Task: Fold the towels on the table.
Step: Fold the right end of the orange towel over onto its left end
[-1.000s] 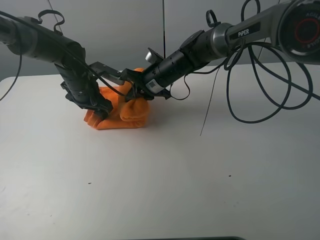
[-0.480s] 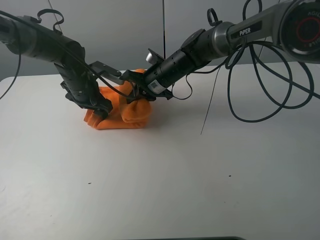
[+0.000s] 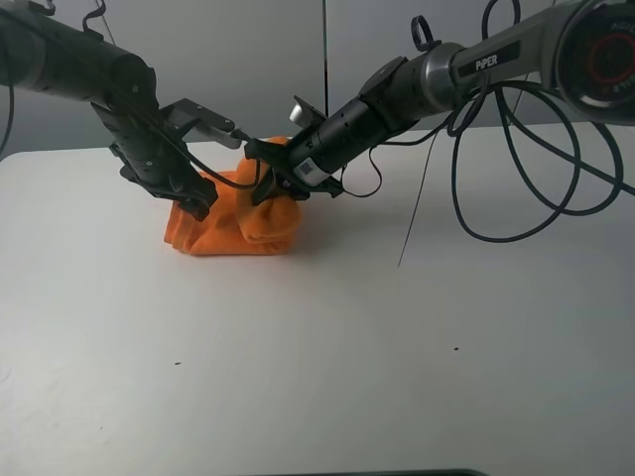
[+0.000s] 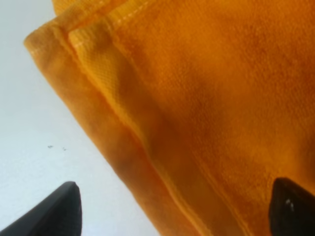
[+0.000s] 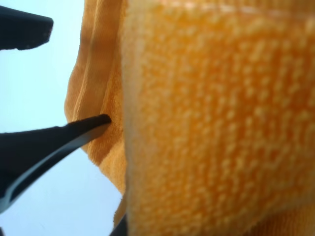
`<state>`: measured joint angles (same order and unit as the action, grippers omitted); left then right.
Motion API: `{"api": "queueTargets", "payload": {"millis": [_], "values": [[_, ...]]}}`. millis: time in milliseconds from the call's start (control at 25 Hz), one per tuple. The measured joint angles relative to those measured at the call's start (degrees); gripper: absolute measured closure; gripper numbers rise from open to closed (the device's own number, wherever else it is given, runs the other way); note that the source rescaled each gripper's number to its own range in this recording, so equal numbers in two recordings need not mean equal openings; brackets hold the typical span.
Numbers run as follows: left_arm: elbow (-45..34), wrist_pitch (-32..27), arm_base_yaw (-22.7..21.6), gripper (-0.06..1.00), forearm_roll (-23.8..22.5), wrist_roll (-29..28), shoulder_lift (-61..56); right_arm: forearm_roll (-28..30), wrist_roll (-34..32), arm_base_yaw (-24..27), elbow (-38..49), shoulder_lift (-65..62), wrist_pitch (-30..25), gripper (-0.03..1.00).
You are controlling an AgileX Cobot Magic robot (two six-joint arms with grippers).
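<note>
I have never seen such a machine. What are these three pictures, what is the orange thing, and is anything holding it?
It is a robot with two arms, each ending in a two-fingered end effector. The wide picture is from a high camera looking down; the other two are from cameras on the wrists. One partly folded orange towel lies on the white table. The left end effector is open above the towel's stitched hem. The right end effector touches the towel's folds; whether it grips cannot be told.
</note>
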<state>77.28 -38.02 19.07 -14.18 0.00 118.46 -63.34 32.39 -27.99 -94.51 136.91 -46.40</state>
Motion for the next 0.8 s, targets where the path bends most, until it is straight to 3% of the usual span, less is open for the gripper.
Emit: {"api": "queueTargets", "payload": {"millis": [800], "values": [[0.0, -4.3, -1.3, -0.04, -1.6, 0.0, -10.6, 0.1, 0.0, 1.1, 0.0, 0.0, -1.7, 0.87]]}}
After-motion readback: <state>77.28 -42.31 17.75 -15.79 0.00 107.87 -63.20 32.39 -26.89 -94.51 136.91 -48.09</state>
